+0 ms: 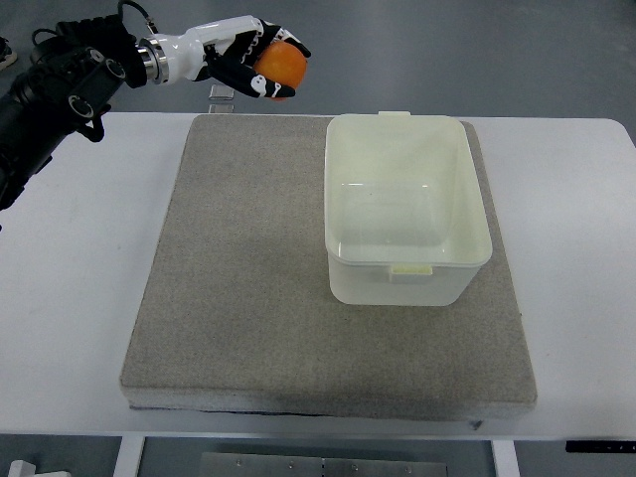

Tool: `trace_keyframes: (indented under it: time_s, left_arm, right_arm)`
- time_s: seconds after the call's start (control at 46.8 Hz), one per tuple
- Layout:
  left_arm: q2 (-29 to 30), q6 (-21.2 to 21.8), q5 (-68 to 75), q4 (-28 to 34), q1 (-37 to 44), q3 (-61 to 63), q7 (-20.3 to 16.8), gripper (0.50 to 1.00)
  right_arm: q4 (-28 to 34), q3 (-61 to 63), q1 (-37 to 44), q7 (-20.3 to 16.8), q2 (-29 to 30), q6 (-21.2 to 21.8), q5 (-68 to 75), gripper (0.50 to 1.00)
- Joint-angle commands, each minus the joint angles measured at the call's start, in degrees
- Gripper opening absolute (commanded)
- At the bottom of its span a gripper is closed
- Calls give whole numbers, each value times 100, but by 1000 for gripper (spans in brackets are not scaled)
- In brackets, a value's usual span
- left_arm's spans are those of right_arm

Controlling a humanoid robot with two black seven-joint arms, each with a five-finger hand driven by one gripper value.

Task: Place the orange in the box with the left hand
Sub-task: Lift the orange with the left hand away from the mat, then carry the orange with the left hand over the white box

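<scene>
Above table edge, left hand point(256, 62) around orange point(280, 68)

A white table point(576, 258) stood on a grey floor point(477, 55). A grey mat point(238, 298) covered most of its top, reaching nearly to the near edge. Lighting was even.

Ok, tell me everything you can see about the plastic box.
The box is a pale, translucent, cream-tinted plastic tub, rectangular with rounded corners, open on top and empty. Small tabs stick out at its far and near rims. It stands upright on the right half of the grey mat, and nothing else touches it.
</scene>
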Motion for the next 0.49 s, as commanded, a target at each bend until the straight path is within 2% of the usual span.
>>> trace_keyframes:
  time_s: [0.0,0.385,0.47]
  left_arm:
    - [62,-2,-14,-39,-95,-326,1,500]
    - [-70,-2,118,-294,-226,-310,1,500]
    - [-412,-2,118,-259,-262,-257,9,500]
  right_arm:
    - [0,0,0,0,0,0,0,944]
    - [0,0,0,0,0,0,0,944]
    - [0,0,0,0,0,0,0,944]
